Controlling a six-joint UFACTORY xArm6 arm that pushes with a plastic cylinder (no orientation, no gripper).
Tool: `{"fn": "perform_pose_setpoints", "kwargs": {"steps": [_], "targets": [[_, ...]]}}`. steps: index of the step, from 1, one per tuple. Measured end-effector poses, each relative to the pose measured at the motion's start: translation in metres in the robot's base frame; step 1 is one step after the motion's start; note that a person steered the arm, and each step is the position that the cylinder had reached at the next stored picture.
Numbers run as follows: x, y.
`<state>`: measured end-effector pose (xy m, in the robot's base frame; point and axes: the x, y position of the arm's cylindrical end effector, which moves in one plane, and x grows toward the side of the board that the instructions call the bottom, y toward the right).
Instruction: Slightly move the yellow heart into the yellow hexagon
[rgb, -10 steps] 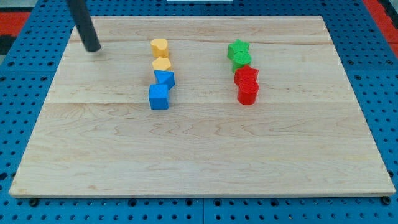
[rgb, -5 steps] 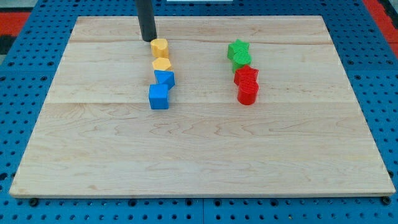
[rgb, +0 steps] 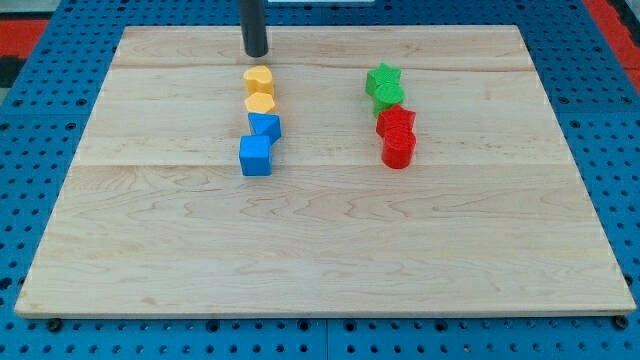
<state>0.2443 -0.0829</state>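
Observation:
The yellow heart (rgb: 258, 80) sits on the wooden board, left of centre near the view's top. The yellow hexagon (rgb: 259, 103) lies just below it, and the two look to be touching. My tip (rgb: 256, 53) is a little above the yellow heart in the view, apart from it by a small gap. The dark rod rises from the tip out of the view's top.
Below the hexagon are a blue block (rgb: 265, 126) and a blue cube (rgb: 255, 155). To the view's right stand a green star (rgb: 382, 78), a green block (rgb: 389, 96), a red block (rgb: 396, 122) and a red block (rgb: 398, 149). The board (rgb: 320, 240) lies on a blue pegboard.
My tip moved from the board's upper left to just above the yellow heart. The heart now sits slightly lower, closer to the hexagon. The other blocks have not moved.

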Motion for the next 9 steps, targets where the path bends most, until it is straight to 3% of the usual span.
{"fn": "perform_pose_setpoints", "kwargs": {"steps": [9], "targets": [[0.049, 0.001]]}}
